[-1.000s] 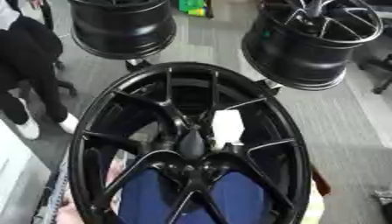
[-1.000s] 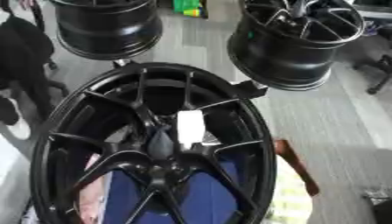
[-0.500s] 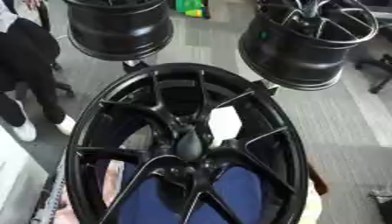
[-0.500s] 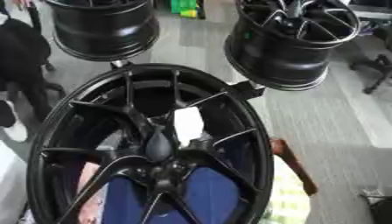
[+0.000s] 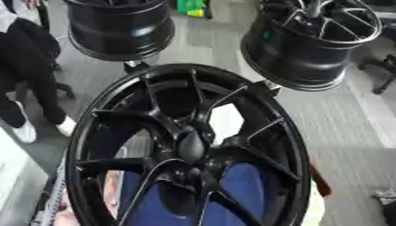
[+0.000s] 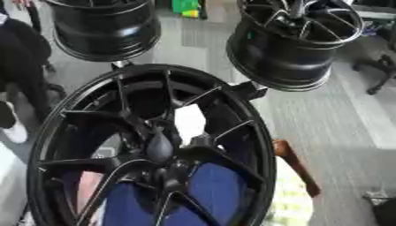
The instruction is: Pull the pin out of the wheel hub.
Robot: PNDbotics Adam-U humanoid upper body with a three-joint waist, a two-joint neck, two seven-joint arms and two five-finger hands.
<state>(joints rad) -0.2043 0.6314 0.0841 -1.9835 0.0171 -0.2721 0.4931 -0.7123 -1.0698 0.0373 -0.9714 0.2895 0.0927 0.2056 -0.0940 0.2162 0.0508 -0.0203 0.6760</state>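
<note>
A large black multi-spoke wheel hub [image 5: 263, 132] fills the near half of both views, tilted toward me. At its centre sits a dark oval piece [image 5: 191, 146], also seen in the right eye view [image 6: 159, 148]; I cannot tell whether it is the pin. A white patch [image 5: 224, 123] shows through the gap between two spokes. Blue cloth [image 5: 240, 185] lies behind the lower spokes. Neither of my hands appears in either view.
Two more black wheels stand behind, one at the far left [image 5: 120, 28] and one at the far right [image 5: 313, 42]. A person in dark clothes [image 5: 27, 75] stands at the left edge. Grey floor [image 5: 348, 119] stretches to the right.
The whole picture has shifted a little, so the camera moved; the big wheel sits slightly more to the left. It has also turned counterclockwise.
</note>
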